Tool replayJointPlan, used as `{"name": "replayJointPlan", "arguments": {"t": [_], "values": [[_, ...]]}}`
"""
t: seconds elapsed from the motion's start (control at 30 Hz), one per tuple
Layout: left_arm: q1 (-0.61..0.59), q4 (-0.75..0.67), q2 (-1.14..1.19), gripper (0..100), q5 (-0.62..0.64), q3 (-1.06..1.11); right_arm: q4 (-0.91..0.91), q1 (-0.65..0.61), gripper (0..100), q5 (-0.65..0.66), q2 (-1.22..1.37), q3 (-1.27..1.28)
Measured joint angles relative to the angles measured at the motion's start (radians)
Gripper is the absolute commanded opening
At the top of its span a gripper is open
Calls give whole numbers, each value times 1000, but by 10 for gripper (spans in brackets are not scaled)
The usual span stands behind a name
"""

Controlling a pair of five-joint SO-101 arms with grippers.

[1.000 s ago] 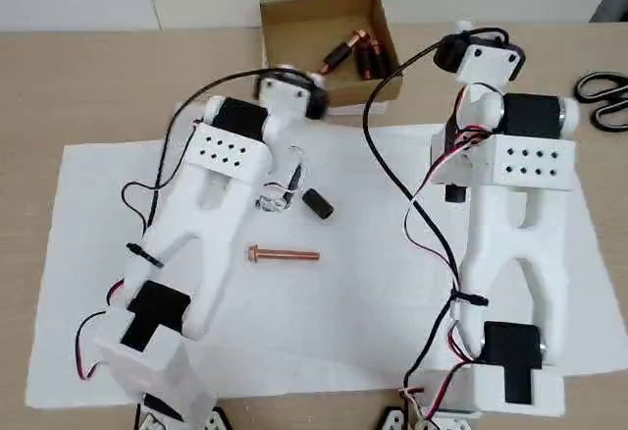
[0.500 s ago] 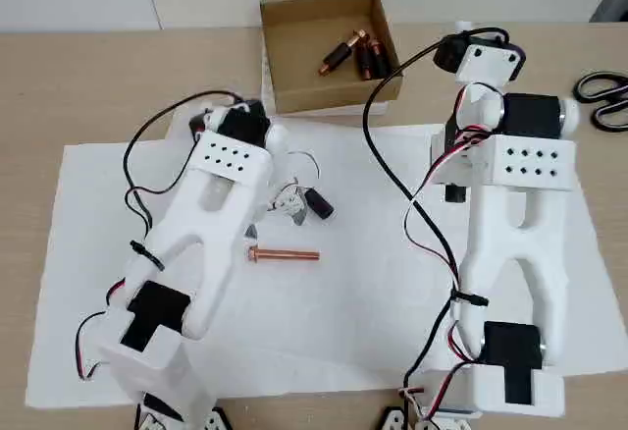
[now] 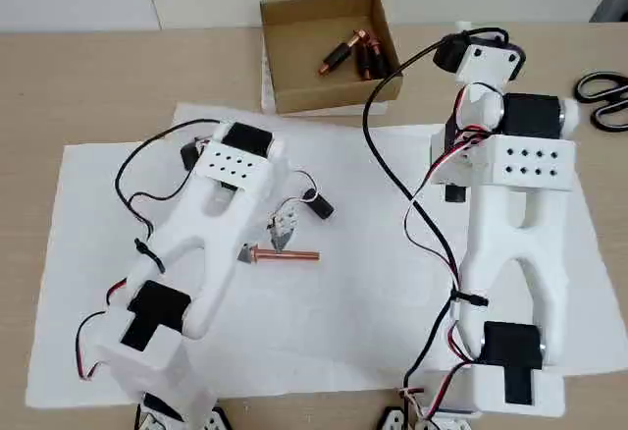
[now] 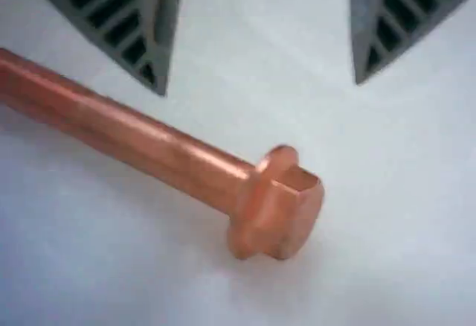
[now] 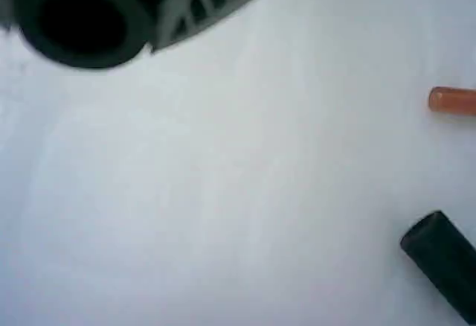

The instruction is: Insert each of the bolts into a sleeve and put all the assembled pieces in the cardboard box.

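Observation:
A copper bolt [image 3: 287, 253] lies on the white sheet [image 3: 343, 322], seen close up in the left wrist view [image 4: 171, 155] with its hex head [image 4: 279, 203] nearest. My left gripper [image 3: 265, 241] [image 4: 260, 80] hangs open just over it, one finger on each side near the head. A loose black sleeve [image 3: 319, 204] [image 5: 442, 255] lies just beyond the bolt. My right gripper [image 3: 453, 180] is shut on another black sleeve [image 5: 82, 24], held end-on to its camera. The cardboard box [image 3: 294, 18] at the back holds several assembled pieces [image 3: 353, 52].
Scissors [image 3: 603, 86] lie on the bare table at the far right. The bolt's tip [image 5: 452, 100] shows in the right wrist view. Both arms' cables hang over the sheet.
My left arm has drawn back from the cardboard box and come down over the bolt with its gripper open. The right arm has not moved.

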Motion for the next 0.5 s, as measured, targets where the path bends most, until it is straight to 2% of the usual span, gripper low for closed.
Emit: {"name": "replayJointPlan", "arguments": {"t": [0.23,0.5], "values": [[103,-2,0,152,17,6,0,0,4,0,0,0],[110,-34,55,152,48,6,0,0,4,0,0,0]]}}
